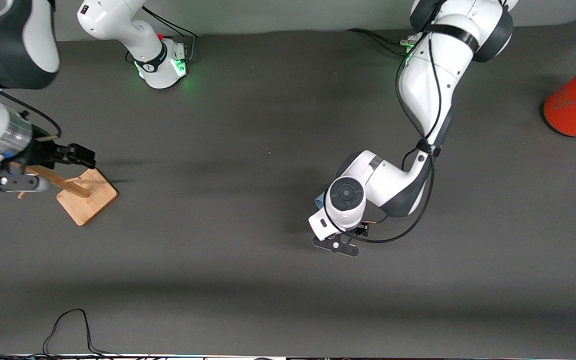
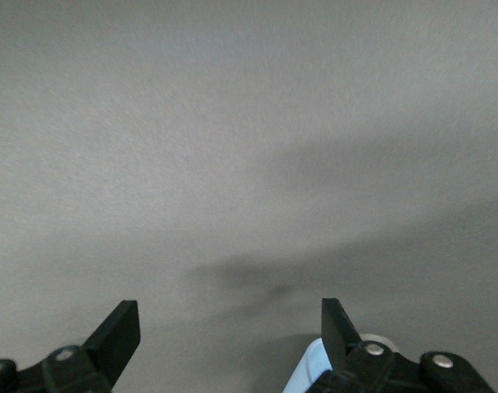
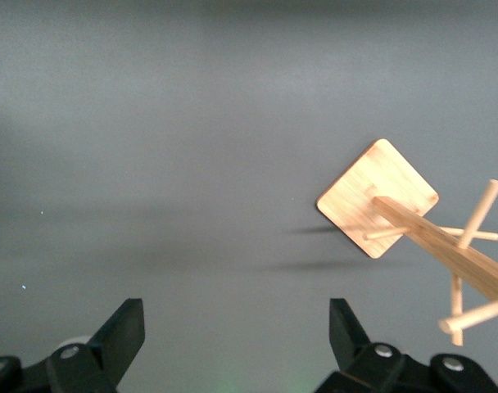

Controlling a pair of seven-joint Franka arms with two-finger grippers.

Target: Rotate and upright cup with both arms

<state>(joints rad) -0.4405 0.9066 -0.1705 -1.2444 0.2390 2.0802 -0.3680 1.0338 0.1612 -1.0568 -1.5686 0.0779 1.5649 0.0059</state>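
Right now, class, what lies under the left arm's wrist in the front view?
A sliver of the light-blue cup peeks out beside the wrist, on the grey table. The arm covers the rest, so its pose cannot be told. The left claw is open.

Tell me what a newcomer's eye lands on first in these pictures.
First, the left arm folded low over mid-table, its open hand above bare mat and the cup just peeking out beneath its wrist. Then the orange-red cylinder at the left arm's end, and the wooden peg stand under the moving right arm's open hand.
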